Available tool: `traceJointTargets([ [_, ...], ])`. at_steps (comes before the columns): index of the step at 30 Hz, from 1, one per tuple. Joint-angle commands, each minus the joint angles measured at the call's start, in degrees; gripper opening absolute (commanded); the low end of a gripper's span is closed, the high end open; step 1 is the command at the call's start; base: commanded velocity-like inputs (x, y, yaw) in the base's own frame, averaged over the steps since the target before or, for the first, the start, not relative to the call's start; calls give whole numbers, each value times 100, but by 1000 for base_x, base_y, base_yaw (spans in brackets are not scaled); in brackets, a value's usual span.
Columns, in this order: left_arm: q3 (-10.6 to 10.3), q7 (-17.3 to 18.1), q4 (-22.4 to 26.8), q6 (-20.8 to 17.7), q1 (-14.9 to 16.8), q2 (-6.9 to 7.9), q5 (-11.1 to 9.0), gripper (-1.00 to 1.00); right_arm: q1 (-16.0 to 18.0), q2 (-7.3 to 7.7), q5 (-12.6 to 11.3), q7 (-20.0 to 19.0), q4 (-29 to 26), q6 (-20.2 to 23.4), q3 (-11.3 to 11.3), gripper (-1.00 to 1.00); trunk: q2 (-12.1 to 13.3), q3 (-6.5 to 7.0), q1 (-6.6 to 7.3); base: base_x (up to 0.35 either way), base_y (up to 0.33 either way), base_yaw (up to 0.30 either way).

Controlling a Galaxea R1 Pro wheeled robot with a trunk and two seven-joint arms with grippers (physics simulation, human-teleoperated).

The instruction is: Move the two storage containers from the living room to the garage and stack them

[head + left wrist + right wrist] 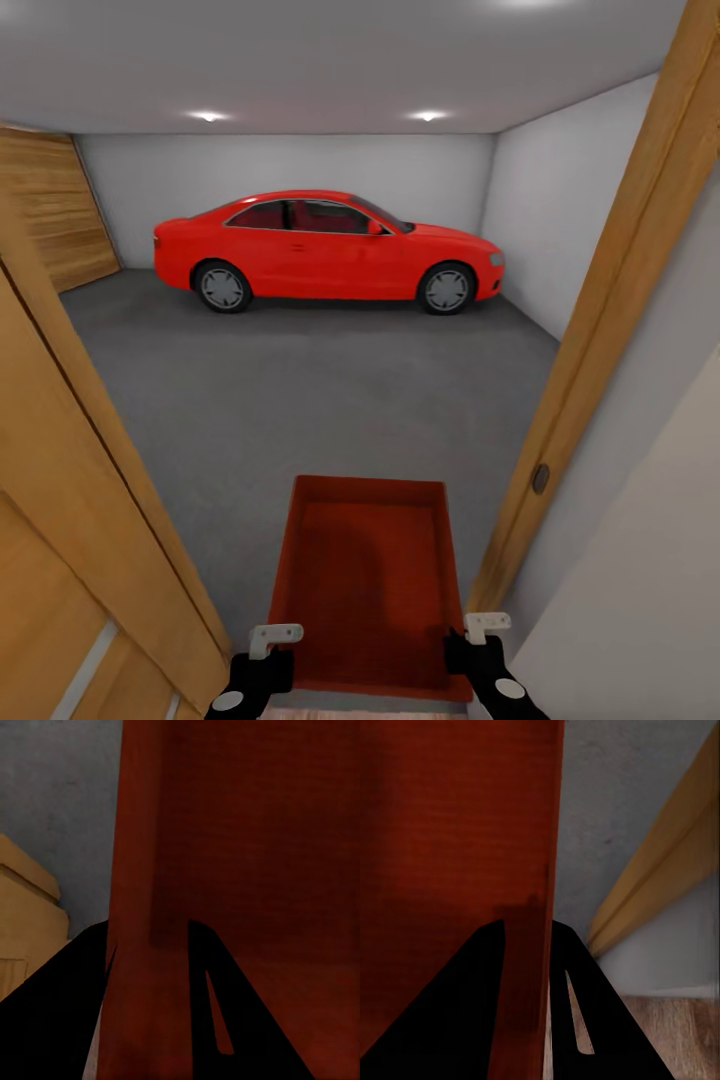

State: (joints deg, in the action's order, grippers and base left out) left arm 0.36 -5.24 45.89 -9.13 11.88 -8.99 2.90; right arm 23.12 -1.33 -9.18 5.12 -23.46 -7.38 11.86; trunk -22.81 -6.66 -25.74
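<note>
No readable writing, brand or label anywhere; the car's badge is too small to make out.

Counts: one storage container [367, 585] in view, rust-red, open top, nothing inside it. One red car [325, 248], a coupe, side-on at the far white wall, two wheels showing. Two round ceiling lights [208, 116]. Two wooden door-frame posts, left post [95, 420] and right post [610, 300]; a small dark round fitting sits on the right one.

I hold the container out in front of me with both arms, long axis pointing away from me, in the doorway, above the grey concrete floor [300, 390] of the garage. Its near end is between my two grippers.

My left gripper [262, 650] pinches the container's left wall: in the left wrist view, one dark finger [45, 1020] is outside the wall, the other inside, closed tight onto it. My right gripper [478, 645] does the same on the right wall; in the right wrist view, a finger [442, 1012] lies on the inner side and the other on the outer side, clamped on the wall.

The right wrist view also shows light wood-plank flooring [667, 1035] under the right gripper and grey concrete beyond the frame.
</note>
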Motion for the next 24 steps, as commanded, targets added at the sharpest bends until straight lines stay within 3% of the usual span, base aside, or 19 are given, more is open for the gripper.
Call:
traceJointTargets([
  [1,-98,23,-1,-29,-1,-68,-56,-100,9,-174,-49,-11,-97,-26,0,-100,-12,-12,-5,86,0,-78],
  [10,-98,23,-1,-28,-1,-68,-62,-100,9,-174,-49,-11,-97,-26,0,-100,-12,-12,-5,18,5,-16],
  [16,-98,23,-1,-26,-1,-68,-60,-100,9,-174,-49,-11,-97,-26,2,-100,-12,-12,-5,0,185,0],
  [24,-98,23,-9,-19,-1,-68,-62,-100,9,-174,-49,-11,-97,-26,8,-100,-12,-12,-5,0,28,0],
])
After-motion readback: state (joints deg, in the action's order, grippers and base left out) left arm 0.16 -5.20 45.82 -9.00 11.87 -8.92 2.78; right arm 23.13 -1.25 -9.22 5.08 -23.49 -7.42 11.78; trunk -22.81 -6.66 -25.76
